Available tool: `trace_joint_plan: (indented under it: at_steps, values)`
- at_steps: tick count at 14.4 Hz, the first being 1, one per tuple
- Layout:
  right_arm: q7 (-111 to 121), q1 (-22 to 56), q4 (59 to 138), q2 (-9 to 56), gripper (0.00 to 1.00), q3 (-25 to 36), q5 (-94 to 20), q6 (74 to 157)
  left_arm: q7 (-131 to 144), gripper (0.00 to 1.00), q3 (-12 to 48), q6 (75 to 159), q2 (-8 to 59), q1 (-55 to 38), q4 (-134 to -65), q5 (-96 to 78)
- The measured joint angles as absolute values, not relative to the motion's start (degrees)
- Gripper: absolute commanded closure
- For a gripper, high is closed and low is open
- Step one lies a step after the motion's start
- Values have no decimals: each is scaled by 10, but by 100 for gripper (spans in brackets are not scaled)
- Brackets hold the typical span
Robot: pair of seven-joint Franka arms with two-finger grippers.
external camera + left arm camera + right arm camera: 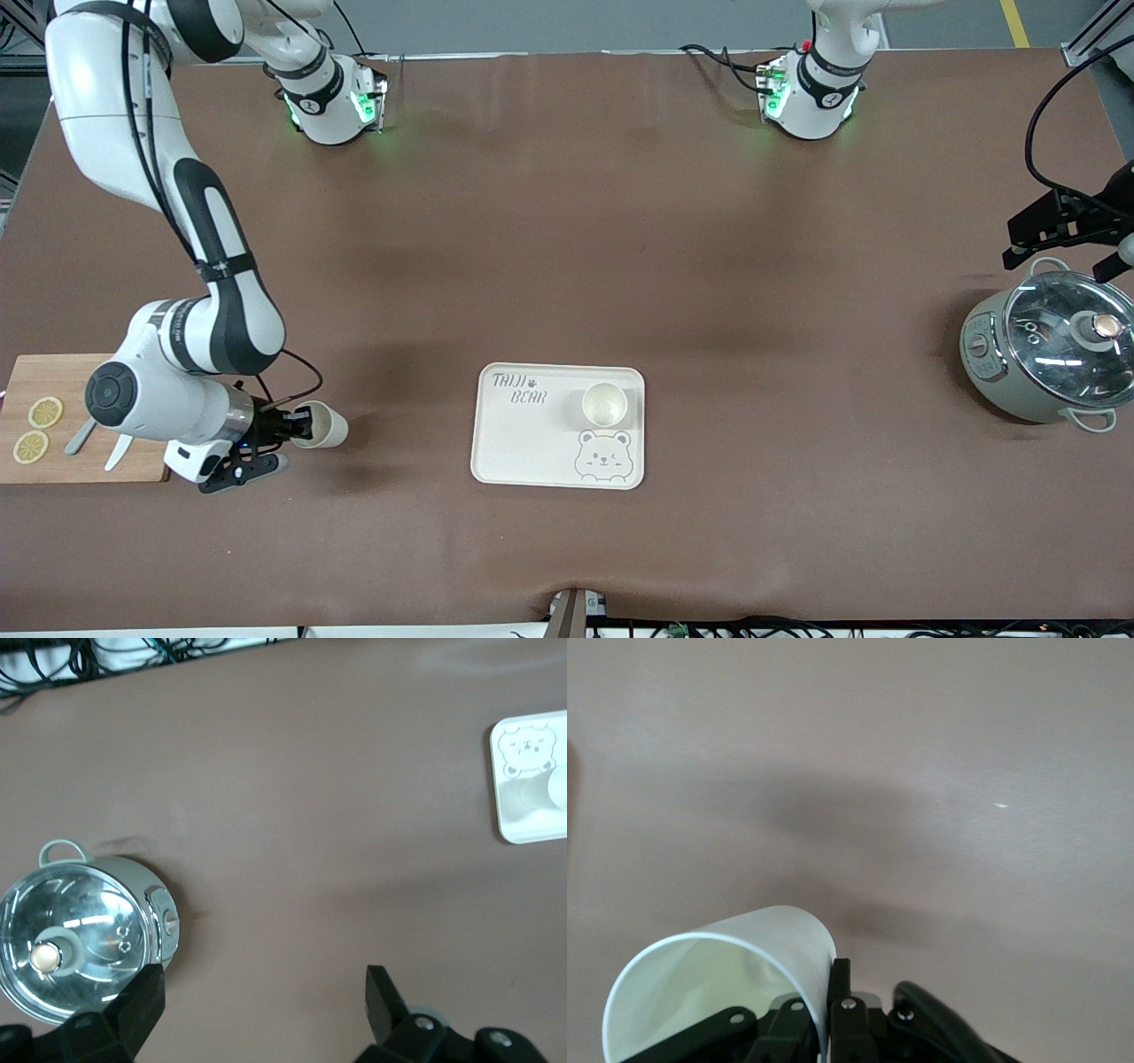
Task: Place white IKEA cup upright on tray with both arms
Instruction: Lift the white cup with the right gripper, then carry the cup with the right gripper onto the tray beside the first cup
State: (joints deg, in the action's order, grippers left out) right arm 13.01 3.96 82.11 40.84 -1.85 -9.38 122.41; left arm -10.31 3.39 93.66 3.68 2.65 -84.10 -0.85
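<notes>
- The right gripper (297,425) hangs low over the counter (567,266) just beside the wooden cutting board (89,381), toward the right arm's end; its fingers (838,983) are clamped on the rim of a white cup (321,424).
- That cup lies tilted on its side in the grip — one finger inside the wall, one outside, as the right wrist view shows (722,988).
- The cream tray (532,443) sits mid-counter, well apart from the held cup; a second white cup (604,404) stands upright on it, above the bear drawing (602,455).
- Two lemon slices (37,429) lie on the board.
- The left gripper (261,997) waits above the counter beside the lidded grey pot (1050,354) at the left arm's end — its fingers (142,997) spread wide, holding nothing.
</notes>
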Motion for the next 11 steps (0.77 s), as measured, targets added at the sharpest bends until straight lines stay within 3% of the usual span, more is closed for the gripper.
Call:
trace_joint_plan:
  at_steps: [5,11]
  values:
    - [-72,115,792,398,100,-21,-95,1202,-104,0,34,874,40,27,-841,-7]
    - [-251,207,779,403,100,-20,-95,1214,-104,0,34,864,40,27,-841,-5]
